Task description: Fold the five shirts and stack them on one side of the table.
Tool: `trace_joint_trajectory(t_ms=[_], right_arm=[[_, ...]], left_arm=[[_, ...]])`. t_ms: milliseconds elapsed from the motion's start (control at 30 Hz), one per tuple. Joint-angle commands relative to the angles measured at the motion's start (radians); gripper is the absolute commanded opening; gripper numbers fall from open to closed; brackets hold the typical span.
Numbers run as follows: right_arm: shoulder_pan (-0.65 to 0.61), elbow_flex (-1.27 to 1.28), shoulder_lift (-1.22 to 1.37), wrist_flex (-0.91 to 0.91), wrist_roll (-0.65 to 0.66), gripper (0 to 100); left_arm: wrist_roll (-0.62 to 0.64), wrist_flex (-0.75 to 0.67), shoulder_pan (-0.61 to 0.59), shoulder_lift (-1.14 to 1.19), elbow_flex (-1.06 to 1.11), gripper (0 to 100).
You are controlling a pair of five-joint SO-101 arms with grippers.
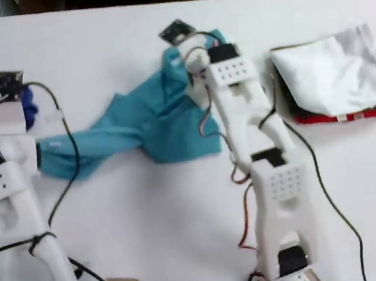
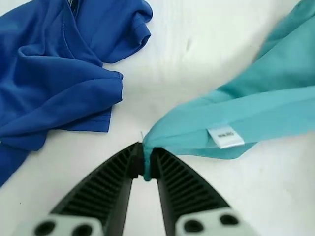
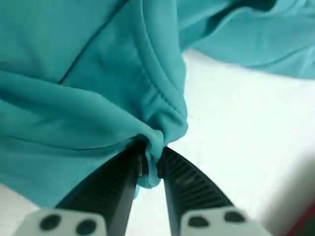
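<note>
While both claws grip the teal shirt (image 1: 151,121), it lies half-spread and crumpled across mid-worktop (image 1: 183,209), strung btwn the two arms. L claw (image 2: 146,162) is closed tight on just the tip of a hem corner, right by the sewn-in tag (image 2: 225,137). R claw (image 3: 150,164) is closed on a bunched bit of stitched edge, prob more than one layer. Main worry is the L pinch: so little cloth is in it that any uneven pull fm the other arm could slide it out and drop that side. The R bunch could leave the shirt twisted when I try to lay it flat, so the fold comes out crooked. Blue shirt (image 2: 54,73) sits crumpled near the L claw, so a low sweep could snag it. Folded white shirt (image 1: 334,71) on the red shirt (image 1: 349,115) is near the R arm, and a wide swing might knock that stack.
</note>
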Motion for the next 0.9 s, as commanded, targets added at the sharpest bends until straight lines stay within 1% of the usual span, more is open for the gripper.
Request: trace_joint_trajectory(t_ms=[0,67,100,233,300,467,533,733,767,867], right_arm=[[0.01,-0.114,0.041,-0.047,0.012,2.1],[0.01,-0.166,0.081,-0.064,0.011,2.8],[0.01,-0.193,0.096,-0.062,0.009,5.0],[0.01,-0.293,0.117,0.031,0.009,23.0],[0.008,-0.356,0.117,0.125,0.009,28.7],[0.007,-0.476,0.117,0.371,0.015,29.4],[0.004,-0.489,0.122,0.44,0.015,29.4],[-0.004,-0.42,0.127,0.452,-0.002,29.4],[-0.012,-0.39,0.122,0.452,-0.037,29.4],[-0.028,-0.302,0.117,0.452,-0.203,29.4]], left_arm=[[0.02,-0.015,0.018,-0.005,-0.001,3],[0.02,-0.017,0.018,-0.006,0.005,3],[0.02,-0.02,0.02,-0.008,0.015,3],[0.02,-0.066,0.02,-0.012,0.056,3],[0.02,-0.069,0.02,-0.012,0.058,3],[0.02,-0.072,0.02,-0.012,0.059,3],[0.02,-0.072,0.02,-0.012,0.059,3],[0.02,-0.074,0.02,-0.012,0.058,3],[0.02,-0.074,0.02,-0.012,0.058,3],[0.02,-0.074,0.02,-0.012,0.059,3]])
